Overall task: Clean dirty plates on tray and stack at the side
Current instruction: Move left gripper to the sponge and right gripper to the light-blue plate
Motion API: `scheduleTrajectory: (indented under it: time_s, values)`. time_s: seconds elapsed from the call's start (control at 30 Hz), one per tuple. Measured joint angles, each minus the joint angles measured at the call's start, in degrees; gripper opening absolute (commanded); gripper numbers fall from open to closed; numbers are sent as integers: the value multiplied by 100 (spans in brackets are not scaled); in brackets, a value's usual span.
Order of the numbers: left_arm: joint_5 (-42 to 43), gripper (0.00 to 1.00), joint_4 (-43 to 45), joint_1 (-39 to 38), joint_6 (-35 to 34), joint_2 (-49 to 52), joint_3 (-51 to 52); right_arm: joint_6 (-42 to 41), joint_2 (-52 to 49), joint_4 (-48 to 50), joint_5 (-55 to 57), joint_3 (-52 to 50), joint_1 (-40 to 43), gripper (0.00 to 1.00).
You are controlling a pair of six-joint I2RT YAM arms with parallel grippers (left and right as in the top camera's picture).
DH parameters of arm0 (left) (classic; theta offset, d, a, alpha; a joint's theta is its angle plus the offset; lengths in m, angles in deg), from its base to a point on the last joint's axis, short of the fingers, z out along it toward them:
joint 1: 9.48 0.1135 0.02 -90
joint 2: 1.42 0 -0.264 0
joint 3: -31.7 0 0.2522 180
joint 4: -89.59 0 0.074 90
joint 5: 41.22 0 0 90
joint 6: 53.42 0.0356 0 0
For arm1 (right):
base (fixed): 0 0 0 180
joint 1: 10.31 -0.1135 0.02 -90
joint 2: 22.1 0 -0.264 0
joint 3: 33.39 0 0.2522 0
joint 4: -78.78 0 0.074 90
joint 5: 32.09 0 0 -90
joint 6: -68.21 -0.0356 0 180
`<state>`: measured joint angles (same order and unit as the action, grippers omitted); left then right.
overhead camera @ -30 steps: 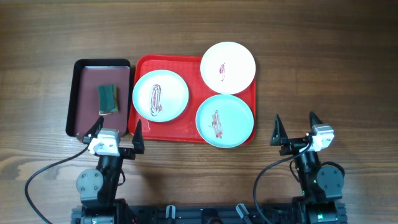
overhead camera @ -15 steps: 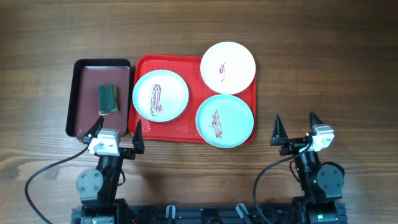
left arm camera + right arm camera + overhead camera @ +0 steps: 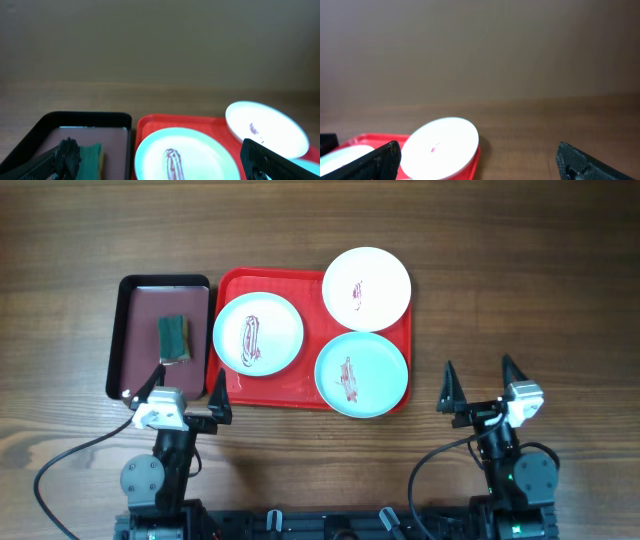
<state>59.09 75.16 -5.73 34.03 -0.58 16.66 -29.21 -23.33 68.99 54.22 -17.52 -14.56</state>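
Table wood-grain | wall plain, perhaps beige | left fingers wide | right fingers wide

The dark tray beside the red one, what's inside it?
A green sponge lies inside the dark tray, nearer its right wall. The tray's floor is maroon. What is under the sponge is covered and cannot be seen.

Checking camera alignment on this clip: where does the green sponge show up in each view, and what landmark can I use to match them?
Overhead: the green sponge lies in the dark maroon tray, left of centre.
Left wrist: the green sponge is at the bottom left, in the same tray.
Right wrist: not in view.
Shared landmark: the red tray, visible in all three views, immediately right of the dark maroon tray.
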Motion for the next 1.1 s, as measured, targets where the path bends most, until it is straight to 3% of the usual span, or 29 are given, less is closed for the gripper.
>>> scheduleTrajectory:
  time_s: [0.2,0.37,0.6,0.73,0.8,0.9,1.0,1.1]
  values:
    - [63,100,-299,0,-400,79,-907,186,-518,-142,-39,1294,0,100]
    - [149,100,-1213,0,-448,688,-2026,315,-1499,-234,-280,2374,0,100]
    - [-4,100,-3021,0,-468,2452,-3893,367,-3318,-1134,-1399,4033,0,100]
    - [-24,100,-3866,0,-468,3654,-4892,389,-4647,-2273,-2229,5318,0,100]
    - [-22,100,-4234,0,-468,4422,-5370,420,-5630,-3318,-2761,6299,-2,100]
    - [-22,100,-4389,0,-470,5265,-5602,409,-7049,-4391,-3580,7528,-4,100]
    - [7,100,-4437,0,-470,5934,-5611,409,-7584,-4468,-4308,7691,-11,100]
    - [166,100,-4463,0,-468,6349,-5611,-232,-8443,-4118,-4937,7781,-28,99]
